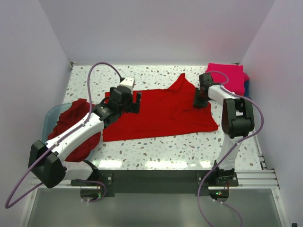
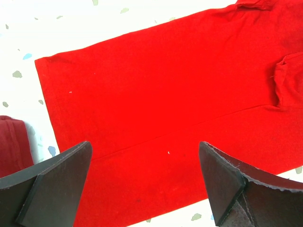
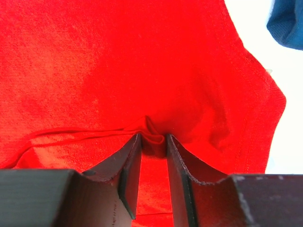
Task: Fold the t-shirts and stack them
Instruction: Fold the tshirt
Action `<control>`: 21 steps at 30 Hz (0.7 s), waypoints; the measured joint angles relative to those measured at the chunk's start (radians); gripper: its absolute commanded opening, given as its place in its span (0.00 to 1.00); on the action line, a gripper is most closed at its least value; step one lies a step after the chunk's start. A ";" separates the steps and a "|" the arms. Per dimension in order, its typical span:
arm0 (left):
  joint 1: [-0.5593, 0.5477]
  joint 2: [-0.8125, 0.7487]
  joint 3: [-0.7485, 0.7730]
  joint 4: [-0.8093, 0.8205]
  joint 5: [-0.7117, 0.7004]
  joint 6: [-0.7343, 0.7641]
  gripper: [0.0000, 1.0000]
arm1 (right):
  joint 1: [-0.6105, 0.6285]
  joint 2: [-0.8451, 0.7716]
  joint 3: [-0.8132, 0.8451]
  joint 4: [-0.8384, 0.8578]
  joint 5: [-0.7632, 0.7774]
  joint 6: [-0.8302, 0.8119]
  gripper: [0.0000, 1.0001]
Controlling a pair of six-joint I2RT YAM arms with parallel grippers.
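A bright red t-shirt [image 1: 156, 116] [image 2: 161, 85] lies spread flat across the middle of the table, one sleeve pointing toward the back. My left gripper [image 1: 126, 103] [image 2: 144, 179] hovers over its left part, jaws wide open with nothing between them. At the shirt's right edge, my right gripper [image 1: 200, 101] [image 3: 154, 139] has its jaws drawn close on a small pinched fold of the red t-shirt [image 3: 132, 61]. A magenta pink t-shirt [image 1: 226, 74] lies folded at the back right corner. A darker red t-shirt [image 1: 71, 124] is heaped at the left.
A translucent teal tub [image 1: 49, 116] holds the dark red heap at the table's left edge. Blue cloth [image 1: 246, 88] [image 3: 289, 23] shows under the pink t-shirt. White walls close in the back and both sides.
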 measured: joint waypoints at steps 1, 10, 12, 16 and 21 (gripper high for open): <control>0.000 0.001 0.000 0.000 0.000 0.000 1.00 | 0.000 -0.002 -0.003 0.001 0.002 -0.001 0.30; 0.001 0.005 0.000 0.000 0.001 0.000 1.00 | 0.000 -0.009 -0.010 0.000 0.031 -0.020 0.22; 0.001 0.005 0.000 0.000 0.001 0.000 1.00 | 0.000 -0.009 -0.008 -0.002 0.039 -0.023 0.17; 0.002 0.008 0.000 0.000 0.002 0.000 1.00 | 0.000 -0.009 0.000 -0.011 0.053 -0.031 0.15; 0.002 0.010 0.000 0.000 0.006 0.000 1.00 | 0.000 -0.009 0.011 -0.026 0.074 -0.039 0.21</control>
